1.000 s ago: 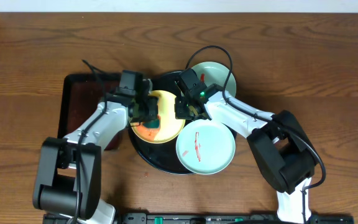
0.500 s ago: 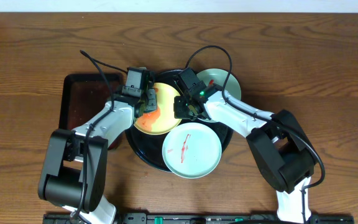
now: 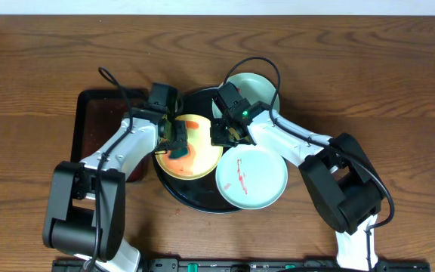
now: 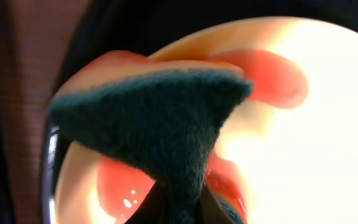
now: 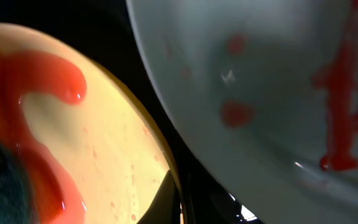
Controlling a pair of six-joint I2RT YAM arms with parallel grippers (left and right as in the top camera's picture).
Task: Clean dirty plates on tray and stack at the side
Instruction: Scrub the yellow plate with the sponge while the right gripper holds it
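Note:
The yellow plate [image 3: 195, 143], smeared with red sauce, lies on the left of the round black tray [image 3: 202, 202]. My left gripper [image 3: 174, 140] is shut on a dark green sponge [image 4: 160, 124] pressed on the yellow plate [image 4: 303, 124]. My right gripper [image 3: 225, 134] is shut on the yellow plate's right rim [image 5: 104, 143]. A mint plate with red streaks [image 3: 251, 175] sits at the tray's front right and fills the right wrist view's upper right [image 5: 260, 93]. A red-marked mint plate [image 3: 255, 89] lies at the back, partly under the right arm.
A rectangular black tray [image 3: 97, 121] lies on the wooden table left of the round tray, under my left arm. The right arm's cable loops over the back mint plate.
My left gripper has moved toward the front with the sponge across the yellow plate. The yellow plate shifted forward and left, and the streaked mint plate slid right.

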